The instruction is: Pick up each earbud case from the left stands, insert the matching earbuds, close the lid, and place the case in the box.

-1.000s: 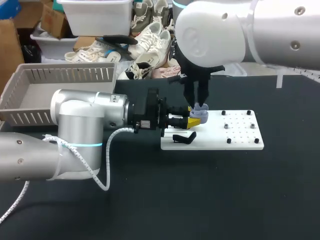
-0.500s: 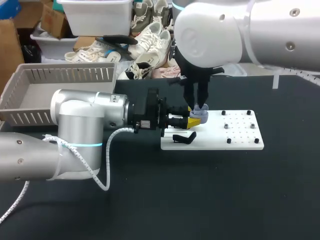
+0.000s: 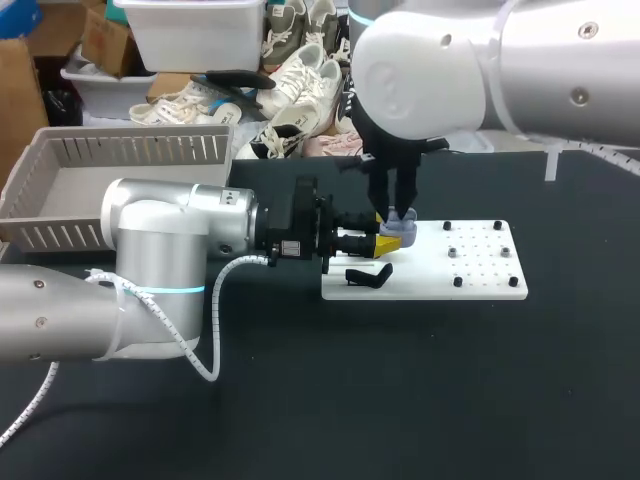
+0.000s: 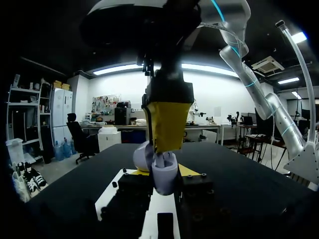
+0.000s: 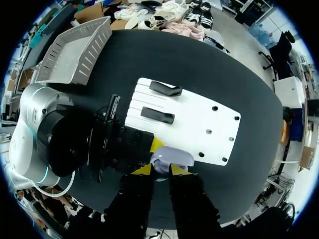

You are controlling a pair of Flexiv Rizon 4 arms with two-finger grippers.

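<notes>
Now, case at the board, both grippers on it.
Case lies clamped sideways in the left gripper over the board; the right gripper hangs straight above, tips touching it, grip unclear.

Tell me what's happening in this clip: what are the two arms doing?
Both arms meet at the end of the white board nearest the left arm. The left gripper reaches in level from the side and holds a lavender earbud case. The right gripper points straight down at that case; whether it grips anything is unclear. Two black stands sit on the board, and the grey box is off to the left.
</notes>
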